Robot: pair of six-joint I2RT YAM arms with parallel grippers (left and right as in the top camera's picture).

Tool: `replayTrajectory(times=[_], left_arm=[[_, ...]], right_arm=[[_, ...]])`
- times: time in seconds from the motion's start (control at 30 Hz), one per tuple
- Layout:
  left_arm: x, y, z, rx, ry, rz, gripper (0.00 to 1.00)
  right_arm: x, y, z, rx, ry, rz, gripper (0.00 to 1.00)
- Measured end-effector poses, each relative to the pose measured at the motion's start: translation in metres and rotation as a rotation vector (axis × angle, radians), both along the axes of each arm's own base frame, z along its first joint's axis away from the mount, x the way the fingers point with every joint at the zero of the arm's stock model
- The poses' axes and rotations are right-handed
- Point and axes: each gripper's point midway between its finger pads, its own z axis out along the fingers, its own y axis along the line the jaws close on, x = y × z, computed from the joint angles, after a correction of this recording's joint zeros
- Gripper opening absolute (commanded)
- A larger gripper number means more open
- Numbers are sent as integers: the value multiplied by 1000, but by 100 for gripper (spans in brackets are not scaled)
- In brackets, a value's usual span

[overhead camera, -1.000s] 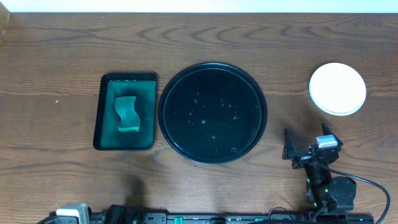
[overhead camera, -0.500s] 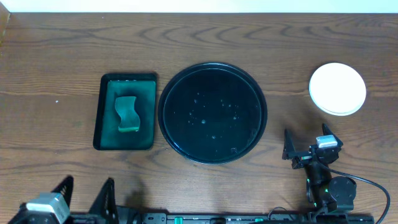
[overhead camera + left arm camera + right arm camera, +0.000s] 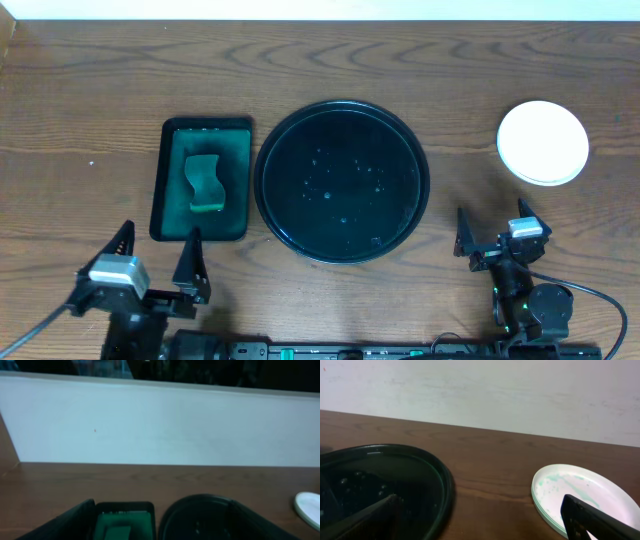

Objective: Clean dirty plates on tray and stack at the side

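Left pincer [image 3: 161,230] and right pincer [image 3: 490,208] are held spread wide, nothing gripped.
The plates [image 3: 543,142] are seen stacked on the table [image 3: 320,60], right of the black tray [image 3: 290,150] and apart from it. Faint teal smears are shown on the top plate in the right wrist view. Only droplets are seen on the tray. A sponge [image 3: 205,182] is seen lying in a green tray [image 3: 170,180].

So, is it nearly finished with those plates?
Nearly, it seems. Done: the black tray holds only droplets, and the plates sit stacked to its right. In hand: nothing; the left fingers and right fingers are open and empty, the sponge lies in the green tray. Left: perhaps the faint teal streaks on the top plate.
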Motion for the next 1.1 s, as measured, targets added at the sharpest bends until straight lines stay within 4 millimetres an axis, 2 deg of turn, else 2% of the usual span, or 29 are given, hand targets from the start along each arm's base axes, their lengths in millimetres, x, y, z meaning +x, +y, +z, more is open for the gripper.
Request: replayTrajectory(times=[0.3, 0.57, 0.73, 1.1], left_arm=[[15, 9, -59, 3, 5, 61, 83], [47, 10, -103, 5, 36, 74, 82], [68, 9, -142, 6, 61, 73, 82], [87, 5, -197, 7, 87, 52, 82]], right_arm=[[0, 0, 0, 0, 0, 0, 99], [0, 0, 0, 0, 0, 0, 99], [0, 0, 0, 0, 0, 0, 99], [0, 0, 0, 0, 0, 0, 99]])
